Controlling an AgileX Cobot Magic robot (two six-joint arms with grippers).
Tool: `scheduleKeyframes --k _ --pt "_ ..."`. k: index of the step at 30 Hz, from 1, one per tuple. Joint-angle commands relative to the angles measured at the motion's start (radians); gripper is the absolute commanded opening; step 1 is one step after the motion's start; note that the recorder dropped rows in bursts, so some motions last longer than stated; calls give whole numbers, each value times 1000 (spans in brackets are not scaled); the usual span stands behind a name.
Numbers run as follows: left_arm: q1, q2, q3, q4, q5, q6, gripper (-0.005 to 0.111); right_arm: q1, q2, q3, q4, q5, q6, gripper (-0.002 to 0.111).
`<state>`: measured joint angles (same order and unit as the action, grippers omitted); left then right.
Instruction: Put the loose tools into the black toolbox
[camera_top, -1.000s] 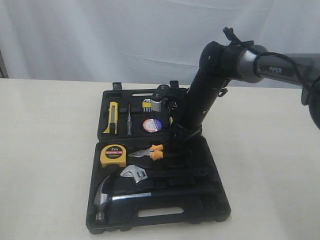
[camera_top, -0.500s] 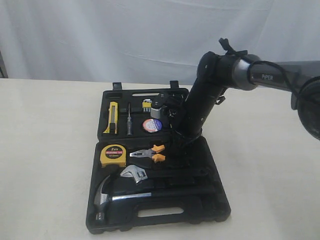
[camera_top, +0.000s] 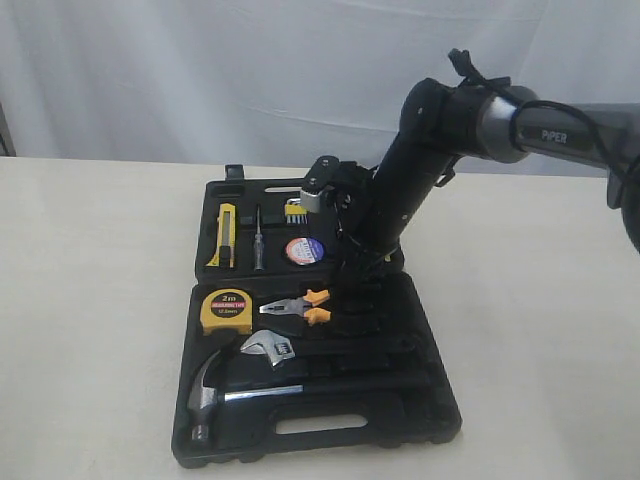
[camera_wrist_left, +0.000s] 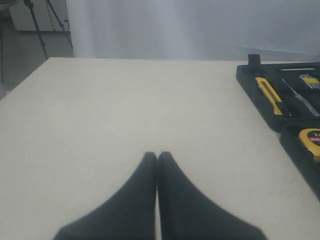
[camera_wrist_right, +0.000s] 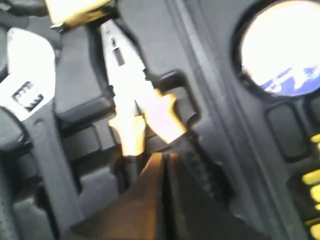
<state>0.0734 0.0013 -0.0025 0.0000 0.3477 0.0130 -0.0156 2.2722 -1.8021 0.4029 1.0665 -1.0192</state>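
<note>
Hovering the clenched, empty right pincer (camera_wrist_right: 162, 159) just over the orange-and-black-handled pliers (camera_top: 300, 305) inside the black toolbox (camera_top: 440, 415).
Judging the pliers stiff, fairly heavy steel, slick at the nose and grippier on the sleeved handles, so favouring a hold across both handles near the pivot. Finding the yellow tape measure (camera_top: 226, 311), yellow-black utility knife (camera_top: 226, 235) and black tape roll (camera_top: 305, 250) likewise lying in the toolbox, none outside it. Expecting moulded ridges to crowd pincer tips within the toolbox, while leaving open room above it and on the worktop (camera_top: 100, 300) beside it, there keeping the left pincer (camera_wrist_left: 158, 156) clenched on nothing.
</note>
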Motion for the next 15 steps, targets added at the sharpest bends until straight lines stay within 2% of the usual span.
scheduleKeyframes --k 1,5,15 --pt "-5 -1 3 0 -5 -6 0 -1 -8 0 -1 -66 -7 -1" --pt "-5 -1 3 0 -5 -6 0 -1 4 0 -3 -107 -7 -1" --pt "-5 -1 3 0 -5 -6 0 -1 61 2 -3 -72 9 -1"
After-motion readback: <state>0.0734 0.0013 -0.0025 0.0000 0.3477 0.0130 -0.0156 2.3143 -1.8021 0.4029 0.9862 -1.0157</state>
